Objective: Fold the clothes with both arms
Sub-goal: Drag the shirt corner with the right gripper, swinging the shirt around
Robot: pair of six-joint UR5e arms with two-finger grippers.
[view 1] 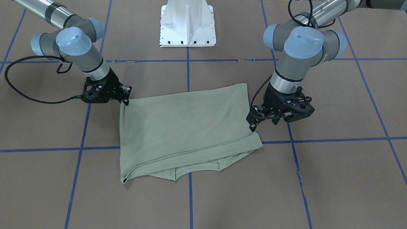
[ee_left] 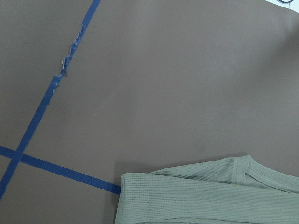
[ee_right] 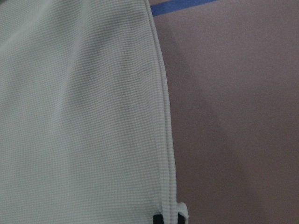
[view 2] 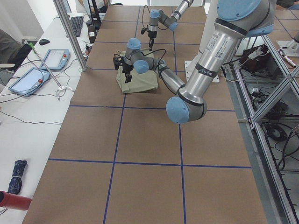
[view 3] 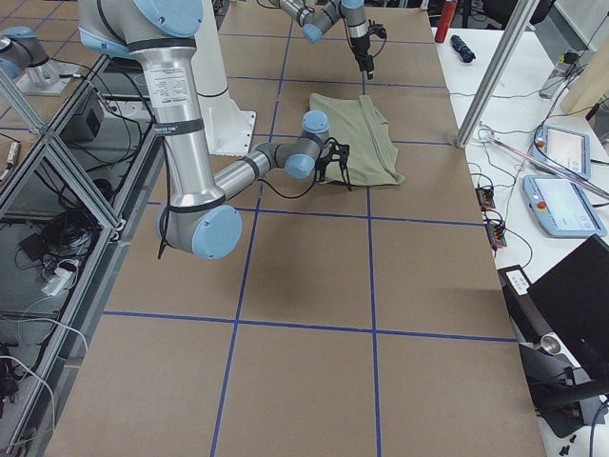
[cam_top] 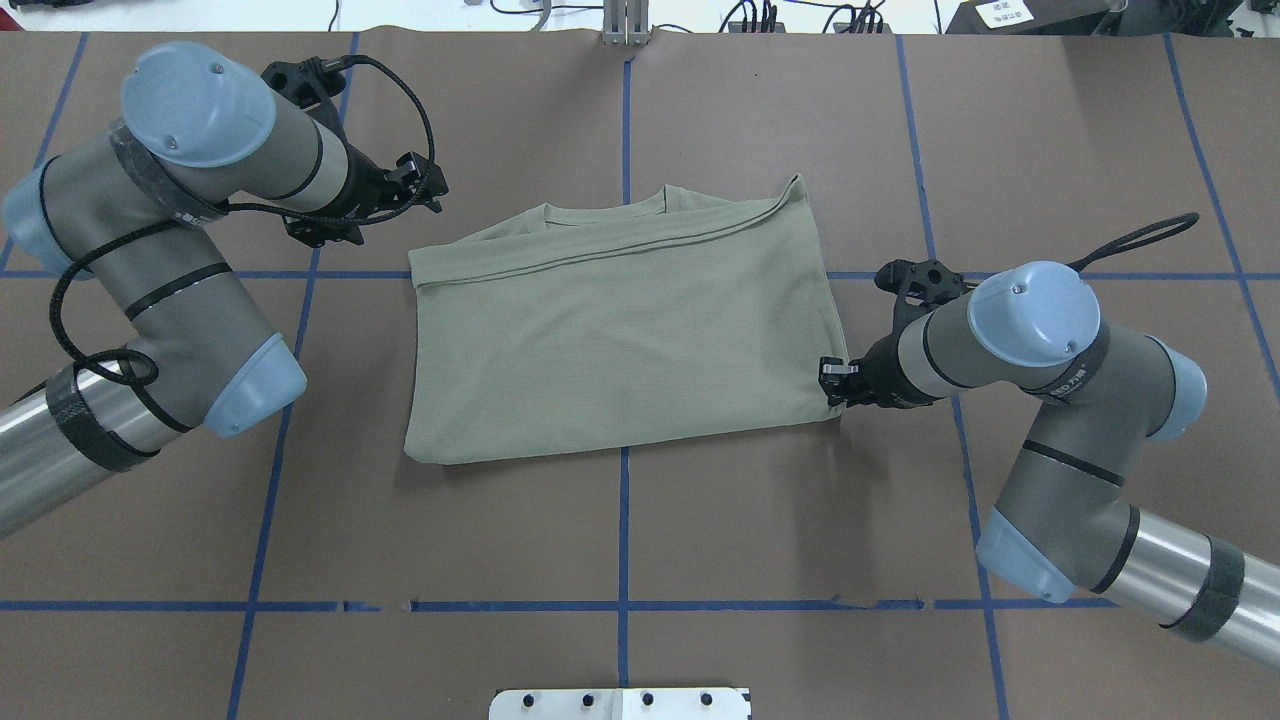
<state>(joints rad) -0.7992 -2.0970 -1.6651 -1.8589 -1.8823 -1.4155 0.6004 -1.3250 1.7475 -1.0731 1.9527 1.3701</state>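
Two hands, one busy: right hand (cam_top: 835, 385) looks to pinch the robot-side corner of the shirt (cam_top: 620, 340), probably to tension the fold. Left hand (cam_top: 428, 180) looks spread, holding nothing, just off the collar-side corner. Shirt lies folded mid-desk (cam_top: 620, 530).

No text, number or brand can be read in any view. Markings are present but illegible at the following locations:

- Left arm (view 2: 212, 44): a dark printed strip runs along the silver tube, seen from the exterior left view.
- Right arm (view 3: 167, 90): a similar strip runs along the silver tube, seen from the exterior right view. Small white characters also stand on the black band near its wrist joint in the overhead view.
- White card (cam_top: 1003, 12): dark print, at the far right edge of the scene.
- Shirt (cam_top: 620, 340): no print can be read on it.
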